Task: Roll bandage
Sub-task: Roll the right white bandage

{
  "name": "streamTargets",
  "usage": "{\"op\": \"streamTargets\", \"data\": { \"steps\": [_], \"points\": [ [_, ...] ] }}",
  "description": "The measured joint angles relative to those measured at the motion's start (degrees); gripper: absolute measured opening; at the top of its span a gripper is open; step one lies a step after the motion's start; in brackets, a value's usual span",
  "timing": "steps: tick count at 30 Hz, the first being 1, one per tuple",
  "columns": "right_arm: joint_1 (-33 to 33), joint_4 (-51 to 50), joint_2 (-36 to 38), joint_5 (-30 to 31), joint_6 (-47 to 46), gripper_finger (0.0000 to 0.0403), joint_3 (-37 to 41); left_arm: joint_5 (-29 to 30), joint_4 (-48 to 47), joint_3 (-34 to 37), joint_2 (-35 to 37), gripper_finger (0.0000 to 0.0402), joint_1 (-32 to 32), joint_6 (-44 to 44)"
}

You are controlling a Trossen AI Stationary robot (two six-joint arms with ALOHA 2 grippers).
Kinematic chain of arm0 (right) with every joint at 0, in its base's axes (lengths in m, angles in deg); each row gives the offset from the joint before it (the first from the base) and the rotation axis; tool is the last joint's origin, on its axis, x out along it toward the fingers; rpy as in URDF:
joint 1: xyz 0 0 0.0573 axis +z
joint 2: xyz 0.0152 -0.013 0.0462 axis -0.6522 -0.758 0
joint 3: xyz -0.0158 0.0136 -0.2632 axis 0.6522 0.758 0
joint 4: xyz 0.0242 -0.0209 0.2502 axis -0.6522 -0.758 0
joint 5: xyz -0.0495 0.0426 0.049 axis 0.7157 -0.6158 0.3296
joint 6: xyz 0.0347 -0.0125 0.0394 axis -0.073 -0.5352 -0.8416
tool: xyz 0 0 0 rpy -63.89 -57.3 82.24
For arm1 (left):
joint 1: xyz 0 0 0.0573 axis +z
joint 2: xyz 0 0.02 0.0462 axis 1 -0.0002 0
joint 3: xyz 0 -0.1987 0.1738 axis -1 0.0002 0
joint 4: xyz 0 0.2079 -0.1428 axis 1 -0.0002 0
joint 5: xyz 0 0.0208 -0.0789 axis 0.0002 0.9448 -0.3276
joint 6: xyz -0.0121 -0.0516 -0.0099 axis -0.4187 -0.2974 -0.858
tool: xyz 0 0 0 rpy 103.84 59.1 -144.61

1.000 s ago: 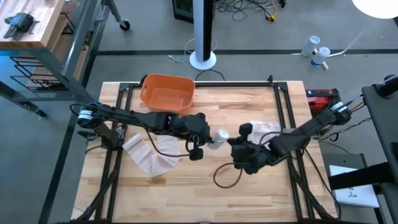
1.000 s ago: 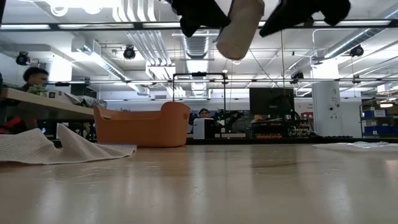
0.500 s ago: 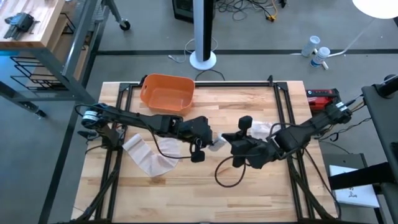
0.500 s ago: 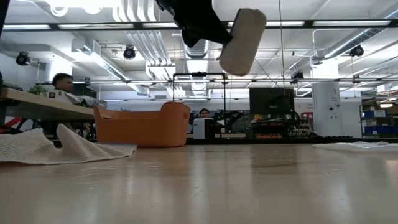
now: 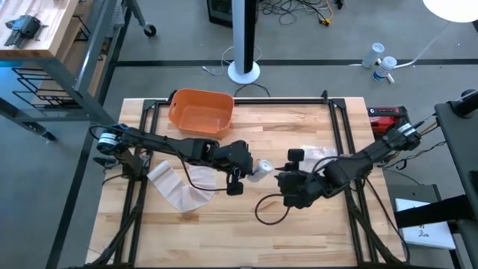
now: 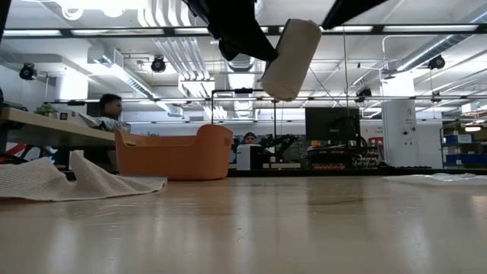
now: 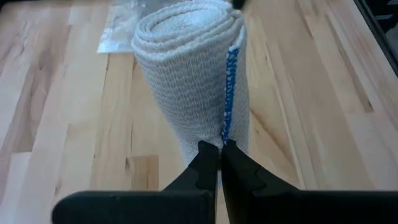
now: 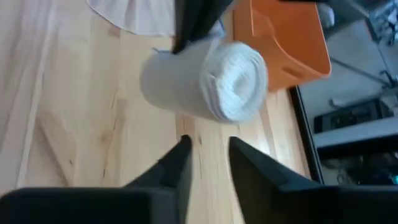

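Observation:
A rolled white bandage [image 5: 262,167] with a blue stitched edge hangs in the air above the middle of the table, and in the low view the bandage [image 6: 290,59] is tilted. My left gripper [image 5: 249,171] is shut on it from the table's left. My right gripper [image 8: 208,144] stands open just right of the roll, its fingers pointing at the roll's spiral end [image 8: 233,81] and short of it. In the high view my right gripper [image 5: 279,179] sits close beside the roll. My left gripper pinches the roll's outer layer at its near end [image 7: 224,134], right by the blue stitched edge, between its two shut fingertips [image 7: 208,158]. The fingers lie along the roll. The roll is lifted clear of the table and sticks out beyond the fingers, tilted.
An orange basket [image 5: 200,112] stands at the far left. A loose white mesh cloth [image 5: 176,187] lies at the left, a clear wrapper [image 5: 320,154] right of centre, and a black cable loop [image 5: 267,211] below my right gripper. People sit beyond the table.
The roll has come down a little and tipped further over while it stays in my left gripper. My right gripper has gone up a little and then come partly back down, staying beside the roll.

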Motion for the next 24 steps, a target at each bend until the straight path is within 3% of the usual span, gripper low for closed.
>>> {"op": "streamTargets", "data": {
  "steps": [5,14,18,24],
  "points": [
    [0.02,5.02,0.05,2.81,1.55,0.0194,-0.01,5.29,0.6,0.09,-0.02,0.0,-0.04,0.06],
    [0.54,10.91,1.97,11.9,-9.98,0.0287,3.28,8.97,8.74,1.63,-0.02,0.0,-1.26,3.05],
    [0.84,19.6,4.37,16.59,-13.51,0.0309,10.03,13.07,15.68,3.96,-0.02,0.0,-2.15,5.92],
    [0.34,44.29,7.1,14.51,-7.37,0.0331,19.54,14.83,28.22,9.09,-0.02,0.0,-2.6,9.72]
  ]
}}
